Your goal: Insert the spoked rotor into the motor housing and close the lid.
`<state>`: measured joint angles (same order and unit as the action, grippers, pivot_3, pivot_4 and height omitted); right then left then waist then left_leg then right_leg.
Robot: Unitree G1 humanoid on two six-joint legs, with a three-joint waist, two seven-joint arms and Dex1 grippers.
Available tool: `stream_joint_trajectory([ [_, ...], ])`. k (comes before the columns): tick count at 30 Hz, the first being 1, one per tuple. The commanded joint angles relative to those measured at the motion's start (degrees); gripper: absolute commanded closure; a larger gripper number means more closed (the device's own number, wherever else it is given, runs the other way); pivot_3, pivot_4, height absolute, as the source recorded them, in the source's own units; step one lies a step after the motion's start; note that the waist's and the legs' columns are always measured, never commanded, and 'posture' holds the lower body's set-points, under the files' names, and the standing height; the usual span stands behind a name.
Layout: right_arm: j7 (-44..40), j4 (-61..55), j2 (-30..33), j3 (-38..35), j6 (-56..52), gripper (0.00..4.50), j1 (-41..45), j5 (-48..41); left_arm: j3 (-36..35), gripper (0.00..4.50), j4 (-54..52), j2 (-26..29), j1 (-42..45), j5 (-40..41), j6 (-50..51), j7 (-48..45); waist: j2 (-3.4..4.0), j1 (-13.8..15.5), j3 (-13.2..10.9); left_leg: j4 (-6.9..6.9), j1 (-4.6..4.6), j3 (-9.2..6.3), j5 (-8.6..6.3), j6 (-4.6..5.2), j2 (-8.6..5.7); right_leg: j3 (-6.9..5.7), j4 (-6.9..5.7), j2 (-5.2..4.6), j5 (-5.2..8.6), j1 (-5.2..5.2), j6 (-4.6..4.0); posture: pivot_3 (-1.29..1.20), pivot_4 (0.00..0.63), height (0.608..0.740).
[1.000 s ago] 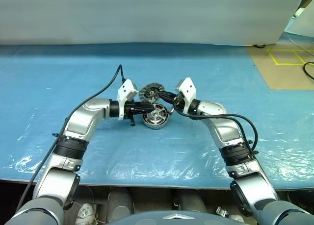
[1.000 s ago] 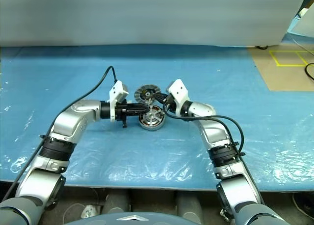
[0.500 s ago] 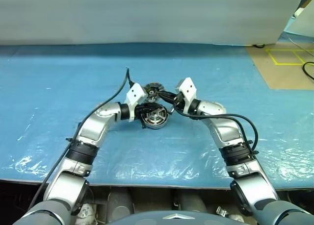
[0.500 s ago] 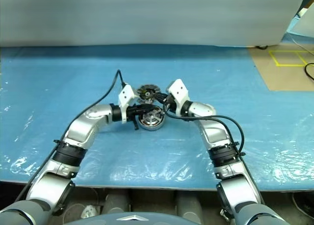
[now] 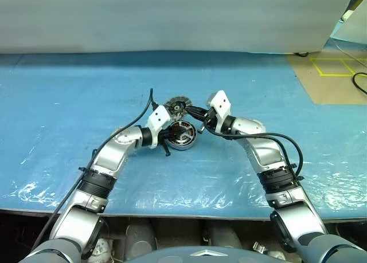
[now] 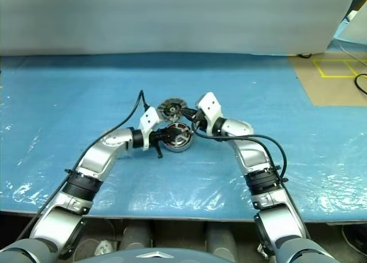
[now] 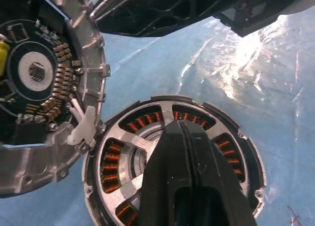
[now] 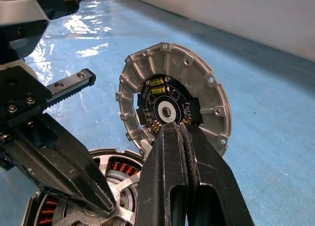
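Since a second ago, I see my left arm has swung in toward the middle, and its left gripper [image 5: 172,138] now sits lower, right over the motor housing [image 5: 182,135]. My right arm has stayed put.

Closest to me, the housing lies flat on the blue sheet [image 5: 69,102]. Its orange windings and silver hub show in the left wrist view, and the spoked rotor [image 7: 129,159] already sits inside it. The left gripper's black fingers [image 7: 184,172] are pressed tight together with nothing between them, and they rest across the top of the housing, coming in from 9 o'clock.

Just past the housing, at its 12 o'clock, the lid [image 8: 172,102] stands open and nearly upright, inner face toward me. The right gripper [image 8: 179,137] comes in from 3 o'clock, fingers squeezed together, tip at the lid's right side. I cannot tell if it pinches the lid.
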<state>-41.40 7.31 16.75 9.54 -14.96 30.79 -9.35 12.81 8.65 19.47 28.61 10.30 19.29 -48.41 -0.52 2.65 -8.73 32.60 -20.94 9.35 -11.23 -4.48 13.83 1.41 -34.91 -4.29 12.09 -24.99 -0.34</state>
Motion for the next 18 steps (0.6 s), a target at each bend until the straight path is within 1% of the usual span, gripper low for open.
stream_joint_trajectory([
  [1, -0.24, -2.29, -0.08, -0.99, 1.02, 4.50, 0.91, -0.81, -2.00, 4.48, 2.46, -0.66, 0.18, -0.67, 1.62, 3.49, 0.00, -0.03, 0.00, 0.03, -0.01, 0.00, 0.00, 0.00, 0.00, 0.00, -0.01, 0.00, 0.00, 0.00, 0.00, 0.00, 0.150, 0.740],
  [5, -0.29, -2.31, -0.08, -0.87, 1.03, 4.50, 0.76, -0.71, -1.59, 4.48, 1.86, -2.30, -0.09, 0.12, 4.50, 4.21, 0.00, 0.06, 0.00, 0.07, -0.04, 0.00, 0.00, 0.00, 0.00, 0.01, 0.00, -0.01, -0.01, 0.00, 0.01, 0.00, 0.150, 0.740],
  [9, -0.33, -2.31, 0.05, -0.91, 0.98, 4.50, 0.69, -0.68, -0.07, 4.48, -0.59, -1.85, -1.30, 1.11, 5.39, 0.72, 0.00, 0.17, 0.00, 0.06, -0.05, 0.00, 0.00, 0.00, -0.01, 0.02, 0.01, -0.01, -0.01, 0.00, 0.01, 0.00, 0.150, 0.740],
  [11, -0.33, -2.28, 0.10, -0.96, 1.02, 4.50, 0.61, -0.68, -0.10, 4.48, -2.30, -1.85, -2.02, 2.42, 4.16, -1.29, 0.00, 0.16, 0.00, 0.06, -0.06, 0.00, 0.00, 0.00, -0.01, 0.01, 0.03, -0.01, -0.01, -0.01, 0.01, 0.00, 0.150, 0.740],
  [14, -0.45, -2.29, 0.25, -0.86, 1.50, 4.50, 0.32, -0.52, -2.02, 4.48, -4.48, -2.32, -2.73, 4.81, 2.81, -2.44, -0.01, 0.21, 0.00, 0.01, -0.09, 0.00, 0.00, 0.00, -0.01, 0.00, 0.05, -0.01, -0.01, -0.02, 0.02, 0.00, 0.150, 0.740],
  [18, -2.12, -2.98, 0.55, -0.95, 1.12, 4.50, -0.07, -1.65, -6.23, 4.48, -7.45, -0.96, -3.50, 9.18, 2.32, -4.40, -0.01, 0.21, -0.01, -0.03, -0.16, -0.01, 0.00, 0.00, 0.00, -0.02, 0.05, 0.00, -0.03, -0.10, 0.05, 0.00, 0.150, 0.740],
])
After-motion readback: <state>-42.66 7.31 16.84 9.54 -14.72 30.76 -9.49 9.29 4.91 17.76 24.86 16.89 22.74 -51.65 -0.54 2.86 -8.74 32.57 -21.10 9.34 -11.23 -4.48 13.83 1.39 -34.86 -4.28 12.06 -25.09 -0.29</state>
